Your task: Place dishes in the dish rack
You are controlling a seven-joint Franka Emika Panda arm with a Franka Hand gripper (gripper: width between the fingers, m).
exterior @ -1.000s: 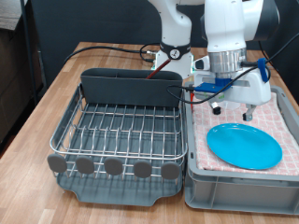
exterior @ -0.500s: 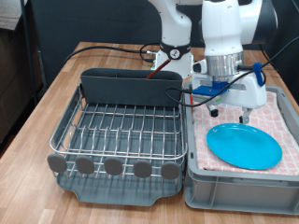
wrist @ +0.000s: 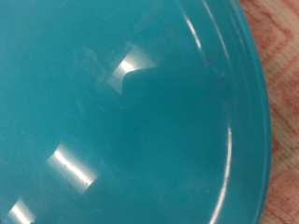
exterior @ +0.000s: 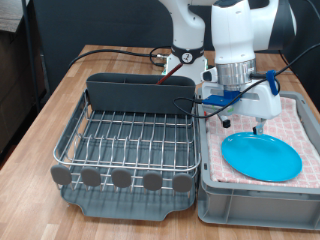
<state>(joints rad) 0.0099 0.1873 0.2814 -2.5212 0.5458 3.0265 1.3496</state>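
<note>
Wooden table [exterior: 60, 100], wire rack [exterior: 127, 140] bare. Claw [exterior: 243, 125] above light-blue plate [exterior: 261, 157], right of frame; opening indiscernible. Probably rigid, slick; rim grip advisable.

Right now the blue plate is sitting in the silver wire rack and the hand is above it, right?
Not quite. The exterior view shows the blue plate lying on the pink checked cloth in the grey bin, not in the silver wire rack. The hand is above it.
</note>
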